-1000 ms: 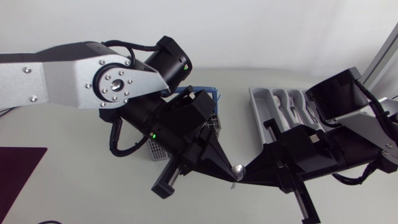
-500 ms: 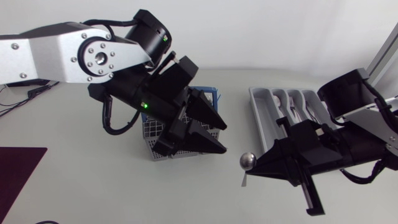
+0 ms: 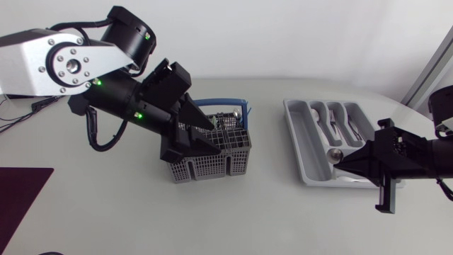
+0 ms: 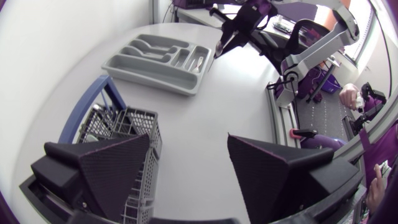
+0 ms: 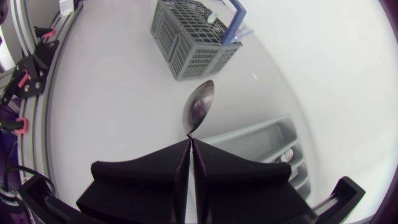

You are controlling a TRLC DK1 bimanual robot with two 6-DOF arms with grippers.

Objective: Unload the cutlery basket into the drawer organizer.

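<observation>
Cutlery basket (image 3: pixel 212 168), grey mesh w/ a blue handle (image 3: pixel 239 108), stands on the table (image 3: pixel 106 212) approx. in the middle. It is well apart from the drawer organizer (image 3: pixel 306 145), which lies flat on the side of the right arm. In the right wrist view the basket (image 5: pixel 193 40) shows at least one metal piece inside, near the handle; more I cannot tell.

The left hand (image 3: pixel 216 139) hangs just above the basket, fingers spread wide, nothing btw. them. Seen from its own camera, the left hand (image 4: pixel 189 140) has one finger (image 4: pixel 112 168) over the basket's rim (image 4: pixel 127 121) and the other over bare table. As far as visible, the fingers do not touch the basket.

The right hand (image 3: pixel 345 160) is pressed together on the stem of a spoon (image 3: pixel 334 153), i.e. it pinches the neck just below the bowl, and the bowl points up. In the right wrist view the spoon (image 5: pixel 199 104) stands upright at the fingertips of the right hand (image 5: pixel 190 146).

In the head view the spoon's bowl is over the organizer's end nearest to the right arm, held in the air, not lying in it. Which compart. is under it I cannot tell. The organizer holds already several pcs: forks (image 3: pixel 348 127) and similar in the narrow compartments.
</observation>
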